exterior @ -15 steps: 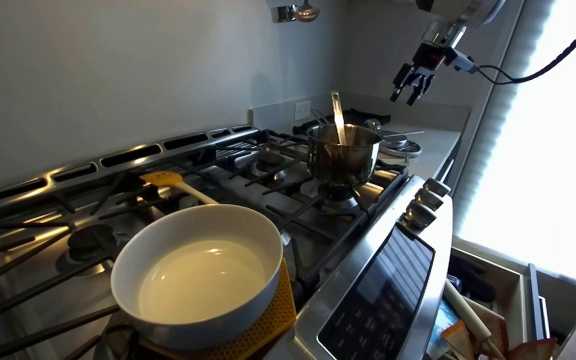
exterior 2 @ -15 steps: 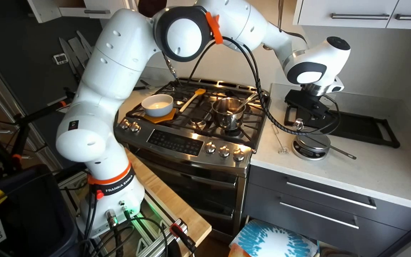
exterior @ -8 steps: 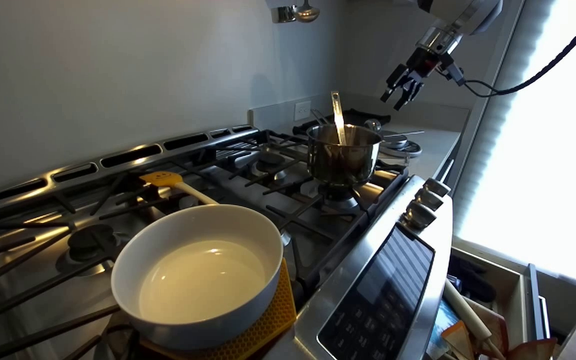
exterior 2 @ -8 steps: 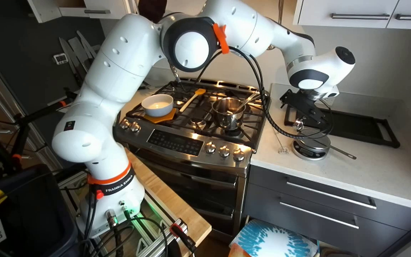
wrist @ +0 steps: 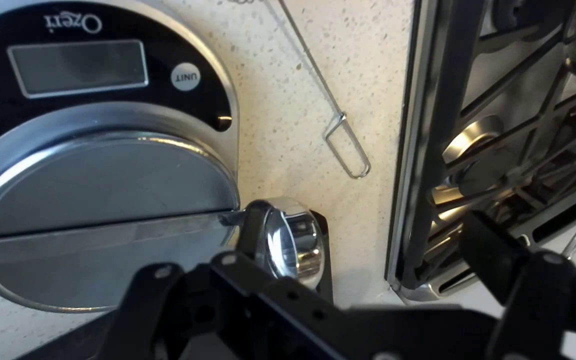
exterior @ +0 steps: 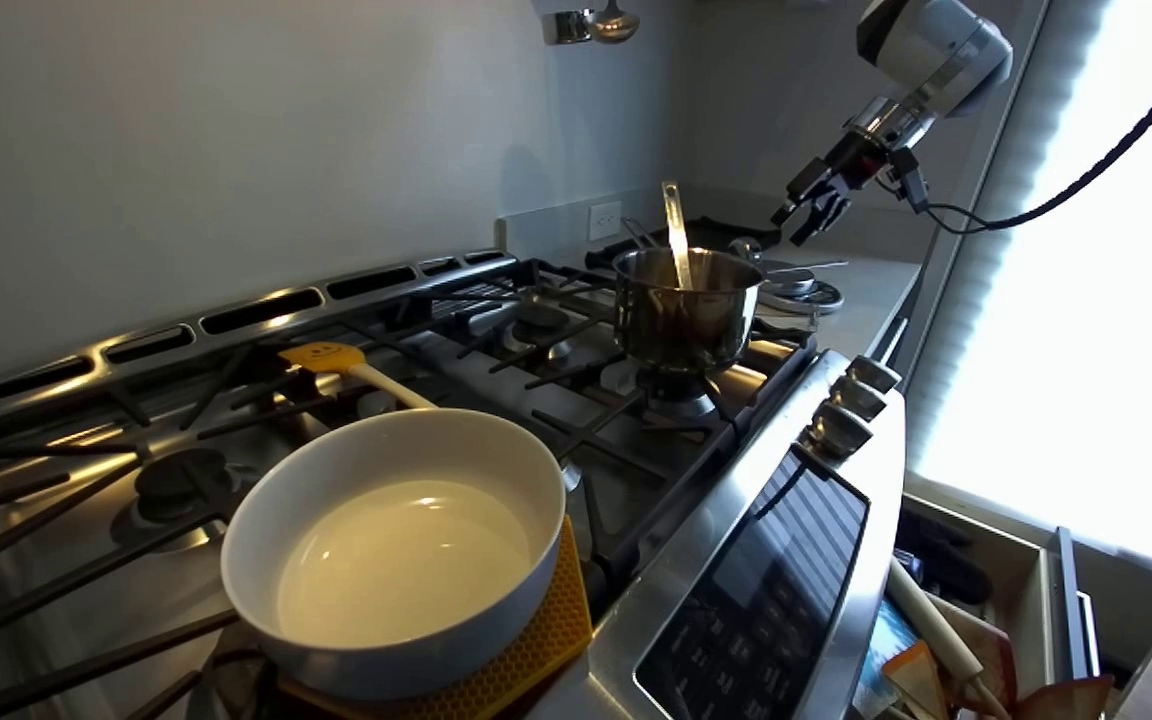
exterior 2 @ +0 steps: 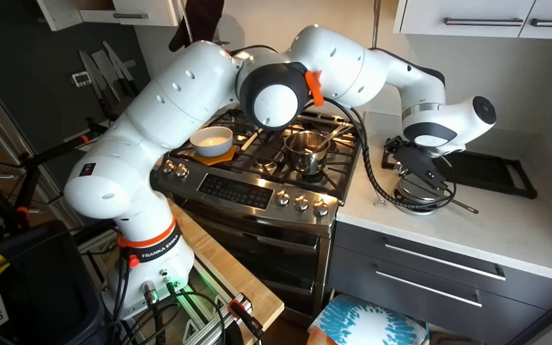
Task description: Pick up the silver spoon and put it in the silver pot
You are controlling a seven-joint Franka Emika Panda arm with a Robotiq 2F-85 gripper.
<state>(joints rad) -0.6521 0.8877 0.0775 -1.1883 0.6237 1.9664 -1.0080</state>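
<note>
Pan (exterior 2: 212,147): sits on an orange mat (exterior 2: 228,155) near the left front corner of the stove (exterior 2: 237,189); the mat likely shields what is under it.
Pot (exterior 2: 307,163): on the stove's right front, next to the counter (exterior 2: 511,230), so the carry looks short. 1 tilted utensil (exterior: 676,228) leans in it; in an exterior view the pot's wall hides its lower end.
Whisk (wrist: 312,60): near the counter's left edge, its head mostly cut off in the wrist view.
Gripper (exterior: 791,228): spread wide, holding nothing, angled above the bowl end of the spoon (wrist: 118,236), presumably to take it.
Spoon: handle across the scale (wrist: 113,182), bowl just past the scale on the stove side and partly hidden by the gripper; the scale seems to prop it for gripping.
Scale: in from the counter's front edge, cut off in the wrist view.
Tray (exterior 2: 482,170): by the counter's back edge, partly behind the arm (exterior 2: 338,72).
</note>
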